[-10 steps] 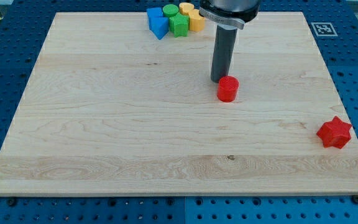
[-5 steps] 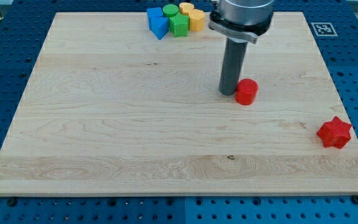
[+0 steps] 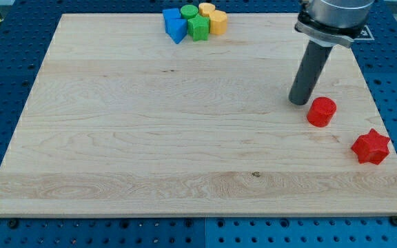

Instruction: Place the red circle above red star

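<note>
The red circle (image 3: 321, 111) is a short red cylinder on the wooden board's right side. The red star (image 3: 371, 147) lies to its lower right, near the board's right edge, with a clear gap between them. My tip (image 3: 299, 102) stands just to the upper left of the red circle, close against its edge; I cannot tell whether they touch. The rod rises from there toward the view's top right.
A tight cluster of blocks sits at the board's top centre: blue blocks (image 3: 174, 25), green blocks (image 3: 197, 23) and yellow blocks (image 3: 214, 18). The wooden board (image 3: 150, 138) lies on a blue perforated table. A marker tag is partly hidden behind the arm at the top right.
My tip has moved to the right and slightly down, pushing the red circle along toward the red star. The red star and the cluster at the top have not moved.
</note>
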